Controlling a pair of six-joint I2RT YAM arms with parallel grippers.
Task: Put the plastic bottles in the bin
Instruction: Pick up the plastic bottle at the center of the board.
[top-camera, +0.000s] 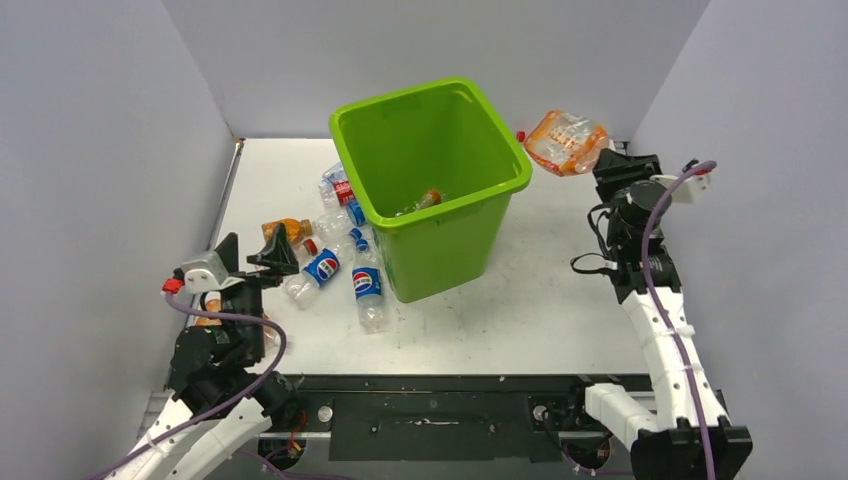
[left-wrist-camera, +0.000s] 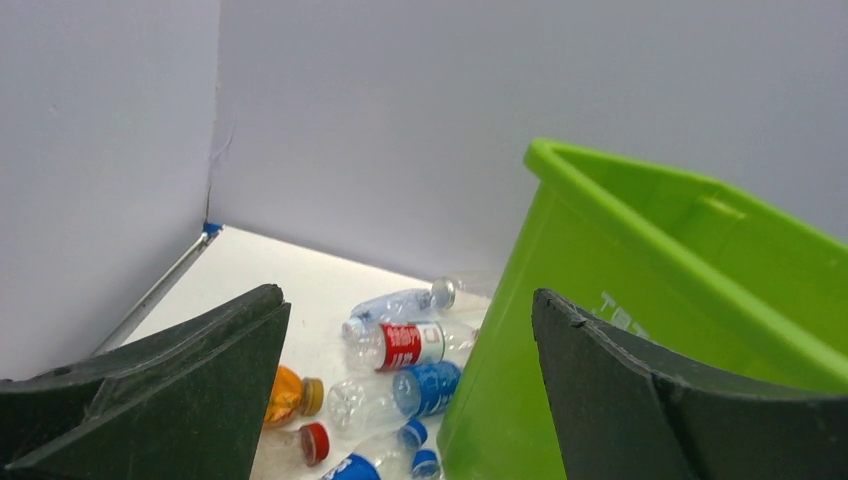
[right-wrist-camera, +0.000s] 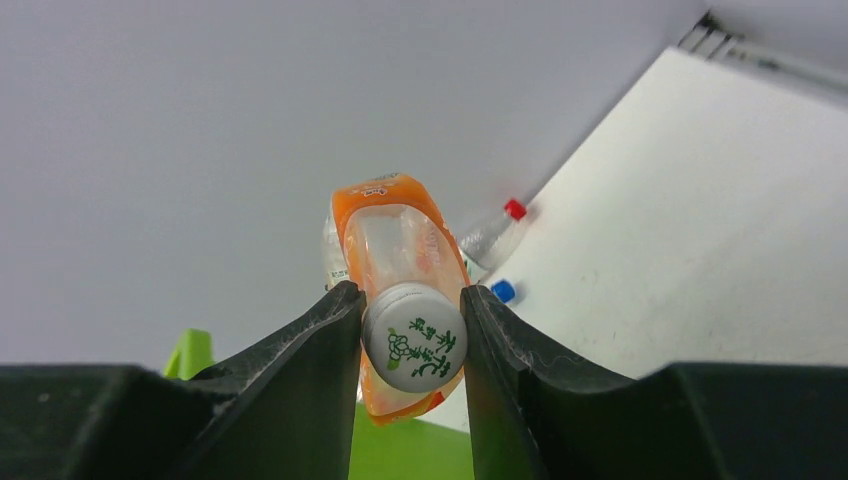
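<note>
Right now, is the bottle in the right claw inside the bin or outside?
Outside: the right claw pinches the orange-labelled bottle by its cap, right of the bin.

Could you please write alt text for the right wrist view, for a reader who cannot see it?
The right gripper is shut on the white-capped neck of an orange-labelled clear bottle, held up against a grey wall. Behind it, a red-capped bottle and a blue cap lie on the white table; slivers of the green bin show below.
</note>
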